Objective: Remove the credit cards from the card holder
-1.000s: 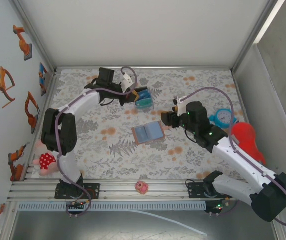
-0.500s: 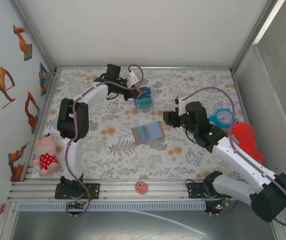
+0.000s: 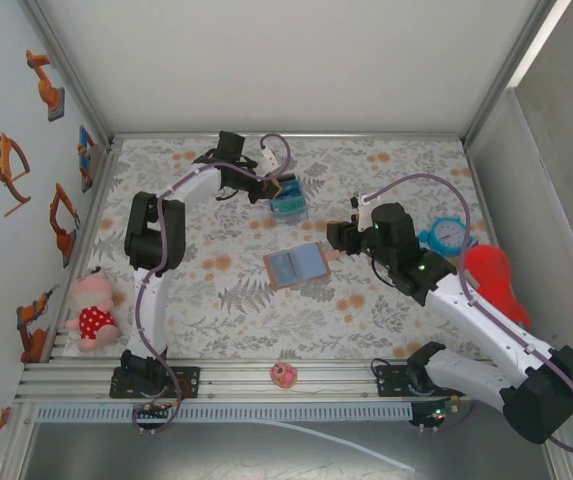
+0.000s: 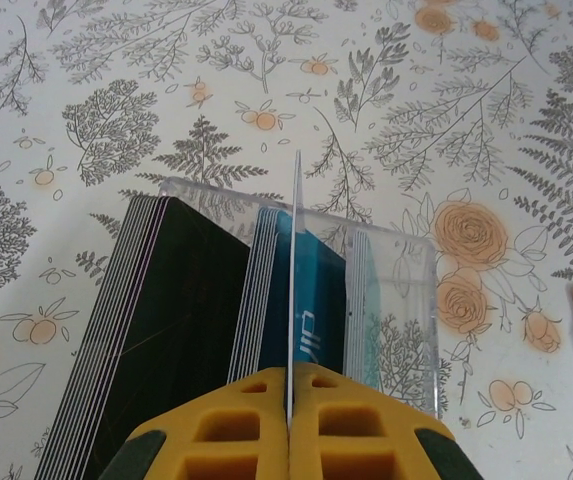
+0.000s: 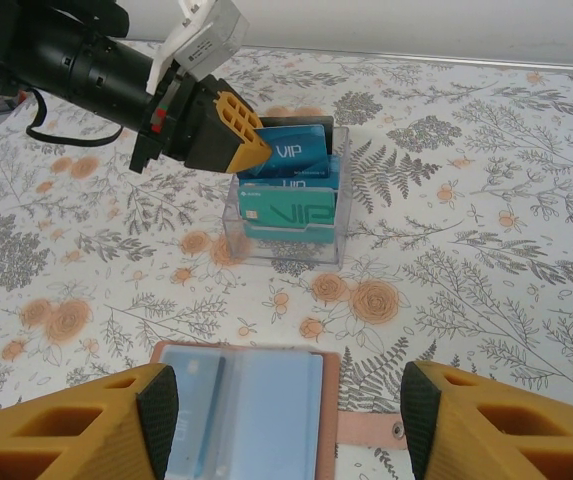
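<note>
1. Your left gripper (image 5: pixel 251 145) is pinching one blue credit card (image 5: pixel 291 152) edge-on, jaws clamped on it, over the clear box (image 5: pixel 286 245) near the far edge of the tabletop (image 3: pixel 206 300).
2. You're best lowering it straight into the gap between the stacked cards (image 4: pixel 196 300), upright, letting go once seated; tilting risks catching the box wall.
3. Your right gripper (image 5: pixel 286 420) is hovering, jaws apart, over the card holder (image 3: pixel 297 266) lying open mid-tabletop.
4. Floral cloth is covering the surface; white walls (image 3: pixel 266 60) are enclosing it, robot stickers (image 3: pixel 6 165) on the left.
</note>
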